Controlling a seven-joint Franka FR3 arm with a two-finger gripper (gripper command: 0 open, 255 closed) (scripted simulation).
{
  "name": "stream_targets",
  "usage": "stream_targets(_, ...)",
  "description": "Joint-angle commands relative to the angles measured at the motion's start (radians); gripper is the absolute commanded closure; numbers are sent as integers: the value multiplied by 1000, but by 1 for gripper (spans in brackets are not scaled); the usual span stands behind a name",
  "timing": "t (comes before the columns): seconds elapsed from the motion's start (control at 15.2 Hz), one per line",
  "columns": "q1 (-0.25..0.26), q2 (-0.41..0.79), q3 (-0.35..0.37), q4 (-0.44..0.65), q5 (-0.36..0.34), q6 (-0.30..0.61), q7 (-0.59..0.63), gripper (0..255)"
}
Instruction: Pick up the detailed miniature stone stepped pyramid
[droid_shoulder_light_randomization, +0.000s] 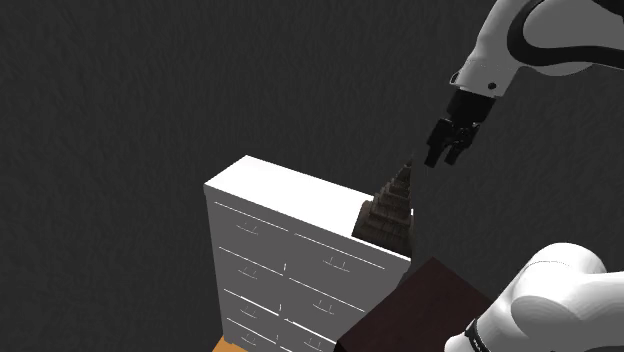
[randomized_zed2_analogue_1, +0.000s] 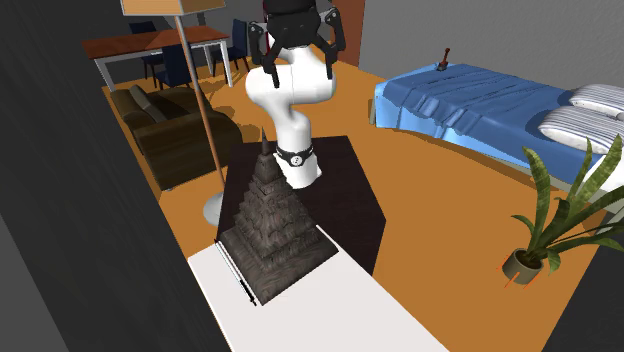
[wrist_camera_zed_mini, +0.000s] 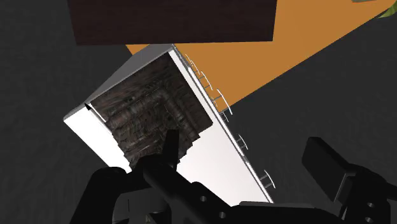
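Note:
A dark grey stone stepped pyramid (droid_shoulder_light_randomization: 388, 210) with a thin spire stands on the white dresser's top (droid_shoulder_light_randomization: 270, 190), at the end nearest the arm. My black gripper (droid_shoulder_light_randomization: 441, 160) hangs open in the air, just above the spire and a little to the shoulder view's right of it, touching nothing. In the second exterior view the pyramid (randomized_zed2_analogue_1: 268, 215) sits at the far end of the dresser top (randomized_zed2_analogue_1: 330, 310), and the gripper (randomized_zed2_analogue_1: 298, 75) is high behind it, fingers apart. The wrist view looks down on the pyramid (wrist_camera_zed_mini: 149, 111) ahead of the open gripper (wrist_camera_zed_mini: 213, 167).
The dark brown stand (randomized_zed2_analogue_1: 350, 190) adjoins the dresser's end. A floor lamp (randomized_zed2_analogue_1: 205, 120) and a sofa (randomized_zed2_analogue_1: 170, 125) stand beside it on the orange floor. A blue bed (randomized_zed2_analogue_1: 480, 105), a potted plant (randomized_zed2_analogue_1: 555, 215) and a dining table (randomized_zed2_analogue_1: 150, 45) are farther off.

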Motion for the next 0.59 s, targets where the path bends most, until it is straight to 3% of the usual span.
stream_targets(0.0, 0, 0, 0, 0, 0, 0, 0, 0)
stream_targets(0.53, -163, 253, 67, 19, 20, 196, 411, 0)
